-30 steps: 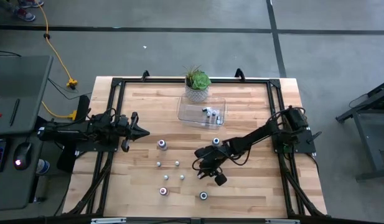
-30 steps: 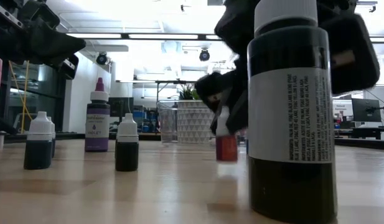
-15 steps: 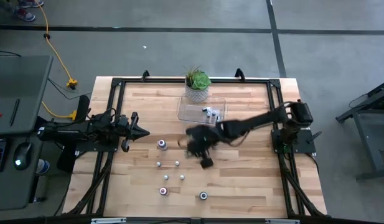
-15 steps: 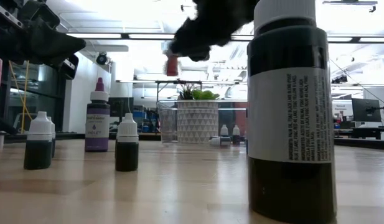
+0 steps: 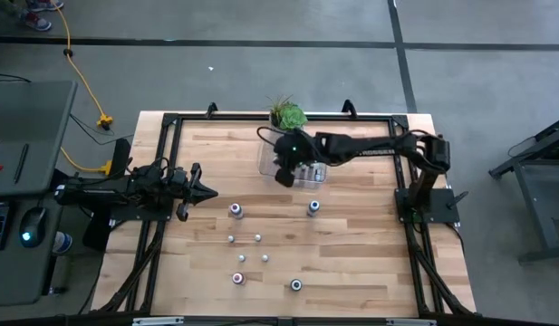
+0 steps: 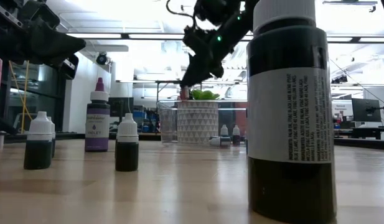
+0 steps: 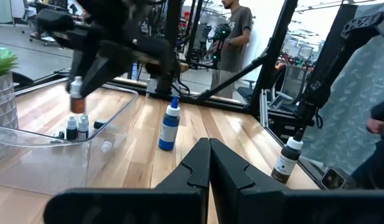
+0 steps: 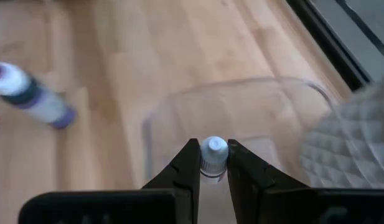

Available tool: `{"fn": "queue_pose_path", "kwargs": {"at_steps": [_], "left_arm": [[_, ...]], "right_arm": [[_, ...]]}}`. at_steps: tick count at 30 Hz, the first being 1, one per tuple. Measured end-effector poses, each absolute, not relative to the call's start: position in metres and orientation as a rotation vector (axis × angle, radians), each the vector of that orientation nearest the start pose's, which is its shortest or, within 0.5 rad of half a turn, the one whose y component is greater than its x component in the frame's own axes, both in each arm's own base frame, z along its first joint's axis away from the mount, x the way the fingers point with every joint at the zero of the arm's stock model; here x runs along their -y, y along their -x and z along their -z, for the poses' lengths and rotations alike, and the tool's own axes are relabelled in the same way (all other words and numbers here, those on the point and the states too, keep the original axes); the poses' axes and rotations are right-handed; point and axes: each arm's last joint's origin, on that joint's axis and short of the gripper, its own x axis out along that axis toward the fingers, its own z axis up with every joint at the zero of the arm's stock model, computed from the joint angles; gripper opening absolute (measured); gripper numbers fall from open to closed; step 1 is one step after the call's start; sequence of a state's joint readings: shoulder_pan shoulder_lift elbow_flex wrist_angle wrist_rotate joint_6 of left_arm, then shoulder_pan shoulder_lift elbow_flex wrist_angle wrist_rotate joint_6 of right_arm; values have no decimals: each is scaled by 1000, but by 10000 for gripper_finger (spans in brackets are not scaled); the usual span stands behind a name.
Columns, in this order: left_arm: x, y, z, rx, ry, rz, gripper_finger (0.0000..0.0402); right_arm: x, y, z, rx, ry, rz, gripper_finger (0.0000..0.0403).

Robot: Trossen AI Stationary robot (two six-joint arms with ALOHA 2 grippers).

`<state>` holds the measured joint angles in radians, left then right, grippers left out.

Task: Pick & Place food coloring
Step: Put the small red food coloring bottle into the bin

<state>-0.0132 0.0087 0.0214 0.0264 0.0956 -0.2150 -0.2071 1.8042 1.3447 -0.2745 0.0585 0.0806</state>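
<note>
While the left arm waits at the table's left side with its gripper (image 5: 207,190) pointing inward and its fingers (image 7: 207,163) pressed together, we see the right gripper (image 8: 213,163) reaching over the clear tray (image 5: 270,156) near the far edge. Its two fingers pinch a small bottle of food coloring (image 8: 213,155) by the neck just under the white cap. From the left wrist view, we make out the held bottle (image 7: 76,96) hanging upright above the tray's near part, its body reddish-brown, clear of the tray floor. Inside the tray we count at least two tiny bottles (image 7: 76,127) standing together, with another lying on its side beside them. A potted plant (image 5: 286,115) stands just behind the tray.

Across the wooden table (image 5: 361,254), we find the other bottles standing apart from one another: one with a blue body (image 7: 169,126) near the tray, a purple one (image 6: 97,118) farther left, and several dark ones with white caps (image 6: 126,146) nearer the front edge. In the low view, one dark bottle (image 6: 291,118) stands very near the camera. A person (image 7: 236,31) stands in the room beyond the table.
</note>
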Motion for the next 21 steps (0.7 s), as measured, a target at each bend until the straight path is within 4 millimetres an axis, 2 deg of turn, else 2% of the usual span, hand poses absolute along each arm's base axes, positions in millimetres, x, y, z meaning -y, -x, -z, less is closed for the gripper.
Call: {"fn": "queue_pose_path", "kwargs": {"at_steps": [5,9,21], "left_arm": [[4,-97,-173,27,213,113,0],[4,-97,-173,27,213,112,0],[4,-97,-173,27,213,112,0]], "right_arm": [[101,-382,-231,-749,-165,339,49],[111,-373,-216,-775,-180,365,49],[116,-356,-179,-785,-219,348,49]]}}
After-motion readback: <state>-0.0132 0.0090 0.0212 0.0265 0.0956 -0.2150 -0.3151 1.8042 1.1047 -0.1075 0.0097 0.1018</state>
